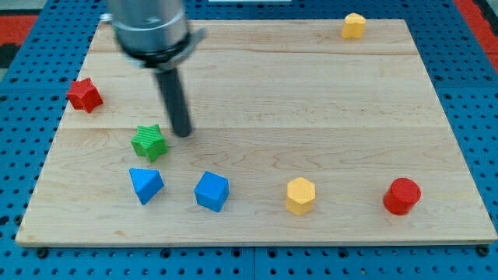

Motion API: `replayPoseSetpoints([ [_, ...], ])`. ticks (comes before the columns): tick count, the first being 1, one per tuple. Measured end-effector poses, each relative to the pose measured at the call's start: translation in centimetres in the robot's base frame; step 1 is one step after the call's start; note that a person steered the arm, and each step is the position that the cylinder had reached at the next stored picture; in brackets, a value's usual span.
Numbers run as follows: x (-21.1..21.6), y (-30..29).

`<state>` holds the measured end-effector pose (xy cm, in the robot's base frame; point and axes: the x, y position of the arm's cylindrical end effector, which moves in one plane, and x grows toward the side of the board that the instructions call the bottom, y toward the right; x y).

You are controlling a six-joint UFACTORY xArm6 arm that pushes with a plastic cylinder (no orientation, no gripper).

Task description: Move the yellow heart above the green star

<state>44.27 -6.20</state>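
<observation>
The green star (149,142) lies on the wooden board at the view's left, below the middle. My tip (181,134) stands just to the star's right, close to it but apart from it. A small yellow block (354,26), which may be the heart though its shape is hard to make out, sits far off at the board's top right edge. A second yellow block, a hexagon (300,195), lies near the bottom edge, right of centre.
A red star (84,94) lies at the board's left edge. A blue triangle (145,185) and a blue cube (212,191) lie just below the green star. A red round block (401,196) sits at the bottom right.
</observation>
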Motion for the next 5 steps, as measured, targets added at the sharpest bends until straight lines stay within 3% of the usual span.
replayPoseSetpoints([
  [1,-3.4,14.2],
  [2,-11.7,24.7],
  [3,-19.4,31.4],
  [4,-25.0,30.4],
  [5,-22.5,19.1],
])
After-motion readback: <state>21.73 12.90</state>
